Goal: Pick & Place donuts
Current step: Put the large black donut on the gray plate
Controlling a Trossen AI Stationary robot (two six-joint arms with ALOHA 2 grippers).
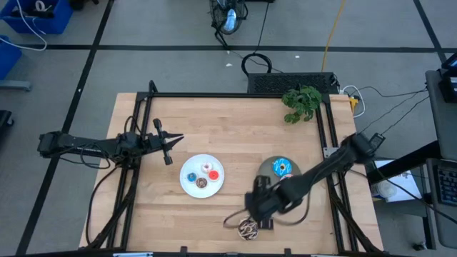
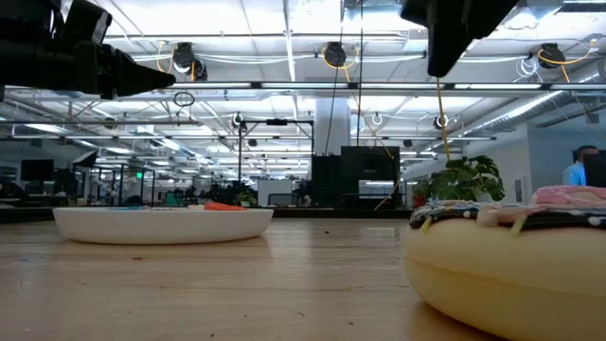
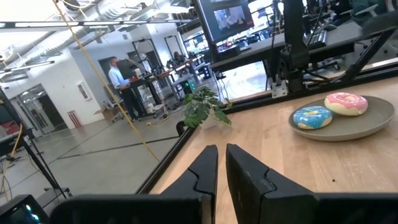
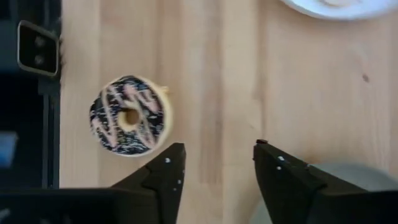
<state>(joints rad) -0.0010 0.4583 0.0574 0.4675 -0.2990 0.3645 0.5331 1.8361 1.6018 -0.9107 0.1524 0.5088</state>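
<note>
A: Donuts: from above, the chocolate donut (image 1: 248, 228) lies on the table (image 1: 143, 214) at the near edge, just beside the right hand (image 1: 258, 207); blue (image 1: 282, 168) and pink (image 1: 285, 176) ones sit on the grey plate (image 1: 268, 169), tiny ones on the white plate (image 1: 202, 175).

B: And the hands?

A: In the right wrist view, the right hand (image 4: 216, 163) stands apart, empty, beside that donut (image 4: 129, 116). In the left wrist view, the left hand (image 3: 222, 163) is nearly closed, empty, far left.

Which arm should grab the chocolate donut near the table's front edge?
Right. The right gripper hangs open just beside the chocolate donut, empty. The left gripper is shut, far off past the white plate.
</note>
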